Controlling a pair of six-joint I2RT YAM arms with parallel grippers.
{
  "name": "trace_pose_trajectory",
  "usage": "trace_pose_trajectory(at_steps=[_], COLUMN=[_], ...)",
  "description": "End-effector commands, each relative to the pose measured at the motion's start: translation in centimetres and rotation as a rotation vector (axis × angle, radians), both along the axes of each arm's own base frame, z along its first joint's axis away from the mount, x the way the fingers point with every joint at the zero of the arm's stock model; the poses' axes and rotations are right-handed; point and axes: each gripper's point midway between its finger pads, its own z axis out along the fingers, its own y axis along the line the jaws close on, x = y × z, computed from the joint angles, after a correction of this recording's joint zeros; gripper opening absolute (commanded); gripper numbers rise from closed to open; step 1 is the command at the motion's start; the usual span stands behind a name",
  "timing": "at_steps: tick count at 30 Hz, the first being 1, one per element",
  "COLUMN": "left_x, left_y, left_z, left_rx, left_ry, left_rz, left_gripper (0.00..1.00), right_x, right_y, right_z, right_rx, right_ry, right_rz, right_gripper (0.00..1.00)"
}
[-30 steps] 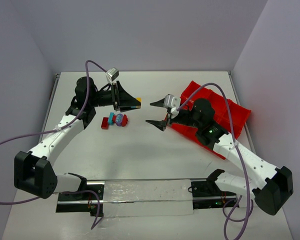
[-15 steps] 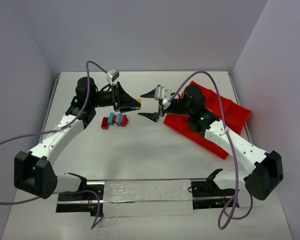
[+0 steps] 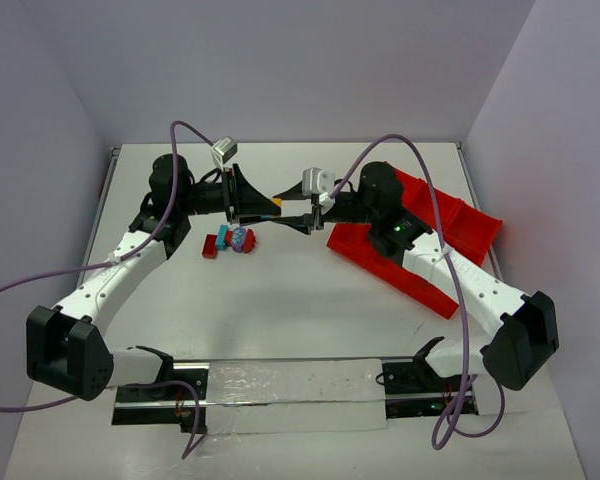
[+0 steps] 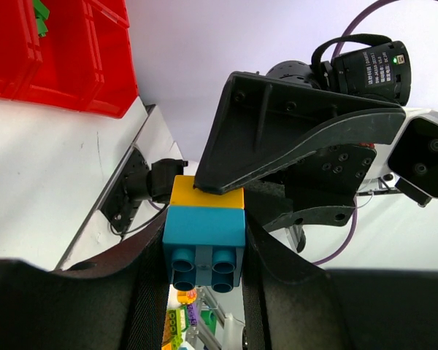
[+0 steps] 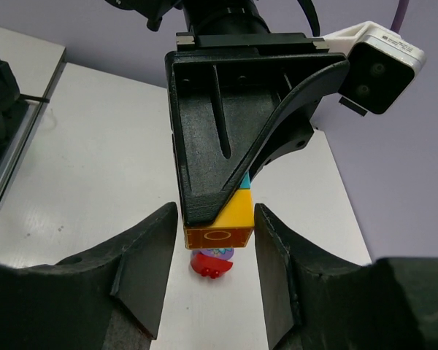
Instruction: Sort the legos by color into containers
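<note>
Holding side: left fingers (image 4: 147, 295) pinch a teal brick (image 4: 204, 244) with a yellow brick (image 4: 208, 195) joined to it, raised above the counter (image 3: 280, 300) between the 2 arms.
Right fingers (image 5: 142, 277): spread, 1 on each side of the yellow brick, not yet closed on it.
Tray (image 3: 470, 225): red, at the counter's right, well apart from the stack.
Risk 1: an off-centre squeeze on the yellow brick could twist the stack out of the left pinch and drop it.
Risk 2: the black finger tips meet very close together, so a small misalignment likely means a knock.
Left wrist only: the teal brick's studs, and a green brick (image 4: 38, 16) already in a tray compartment.
Right wrist only: gaps on both sides of the yellow brick.
Right wrist and top view: red and purple legos (image 5: 213, 262) lying loose on the counter below.
</note>
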Motion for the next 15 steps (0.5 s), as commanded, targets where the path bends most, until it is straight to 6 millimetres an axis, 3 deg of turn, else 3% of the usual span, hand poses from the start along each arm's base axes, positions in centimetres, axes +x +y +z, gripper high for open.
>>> trace_pose_trajectory(at_steps=[1,8,13,15], left_x=[-1.0,-1.1,-1.3,-1.6], left_y=[0.1,0.2,0.3,0.6], left_z=[2.3,2.5,2.9,3.7], left_rx=[-0.025,-0.027,-0.029,-0.043], left_ry=[-0.075,-0.088,-0.114,-0.167], left_rz=[-0.027,-0.026,-0.023,-0.013], left_gripper=[0.0,0.0,0.0,0.0], right_x=[-0.1,0.1,0.4,0.6], right_y=[0.2,-0.1,-0.1,-0.2], right_z=[1.8,1.5,1.2,1.0], right_rx=[0.032,0.034,0.026,0.023], right_ry=[-0.041,-0.036,-0.025,-0.017], right_rz=[0.006,-0.021,-0.033,-0.044], right_gripper=[0.49,0.44,0.03,0.0])
